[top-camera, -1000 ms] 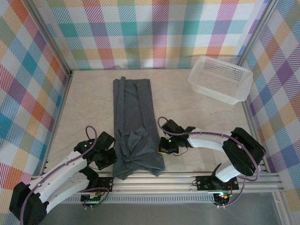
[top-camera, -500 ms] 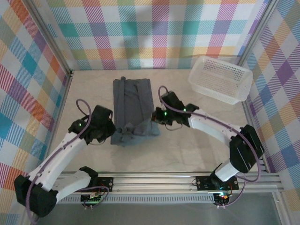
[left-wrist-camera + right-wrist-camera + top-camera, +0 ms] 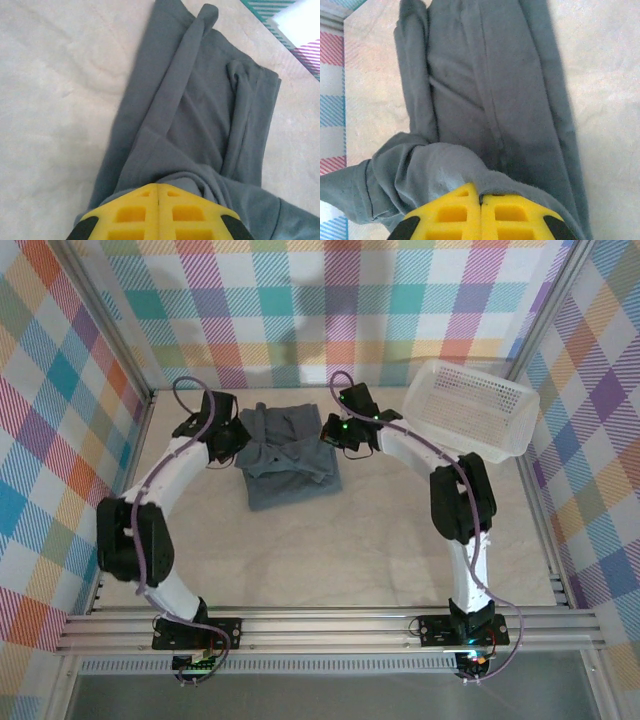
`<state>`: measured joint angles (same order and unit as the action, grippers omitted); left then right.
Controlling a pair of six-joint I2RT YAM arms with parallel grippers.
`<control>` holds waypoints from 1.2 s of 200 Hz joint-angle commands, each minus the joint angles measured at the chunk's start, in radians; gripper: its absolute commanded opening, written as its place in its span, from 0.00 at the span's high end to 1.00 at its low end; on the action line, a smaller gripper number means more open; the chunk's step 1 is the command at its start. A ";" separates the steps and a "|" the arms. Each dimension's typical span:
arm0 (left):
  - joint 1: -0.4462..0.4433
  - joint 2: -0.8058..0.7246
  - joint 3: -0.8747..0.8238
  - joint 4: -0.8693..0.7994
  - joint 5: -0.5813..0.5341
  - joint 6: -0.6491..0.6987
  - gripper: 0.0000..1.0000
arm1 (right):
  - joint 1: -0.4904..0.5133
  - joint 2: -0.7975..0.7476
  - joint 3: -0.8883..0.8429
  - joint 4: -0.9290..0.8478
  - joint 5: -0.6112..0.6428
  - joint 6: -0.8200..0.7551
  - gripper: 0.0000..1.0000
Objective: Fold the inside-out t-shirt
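Note:
The inside-out t-shirt is a dark slate-grey cloth, doubled over itself at the far middle of the table. My left gripper is shut on its left edge, and my right gripper is shut on its right edge. Seen from the left wrist, the yellow fingers press together with grey cloth bunched at their tips. In the right wrist view the yellow fingers pinch a fold of the t-shirt, which lies in long folds below.
A white mesh basket stands at the back right, close to the right arm. Checked walls enclose the table on three sides, and both arms stretch far towards the back wall.
Both grippers have carried the near end of the t-shirt from the front of the table to the far end, folding it over itself. The arms are now stretched out.

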<state>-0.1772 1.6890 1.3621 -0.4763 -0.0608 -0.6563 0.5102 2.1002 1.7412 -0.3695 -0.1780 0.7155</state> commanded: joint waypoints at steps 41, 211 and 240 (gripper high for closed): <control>0.088 0.195 0.102 0.106 0.043 0.024 1.00 | -0.051 0.214 0.269 -0.021 -0.096 -0.052 1.00; 0.105 -0.049 -0.215 0.189 0.246 0.003 0.57 | -0.144 0.130 0.011 0.027 -0.203 -0.157 0.43; 0.030 -0.036 -0.321 0.240 0.306 -0.003 0.57 | -0.115 0.170 -0.028 0.063 -0.258 -0.154 0.46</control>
<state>-0.0921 1.6211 1.1183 -0.2844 0.1654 -0.6422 0.3569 2.2383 1.7397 -0.3950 -0.3664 0.5743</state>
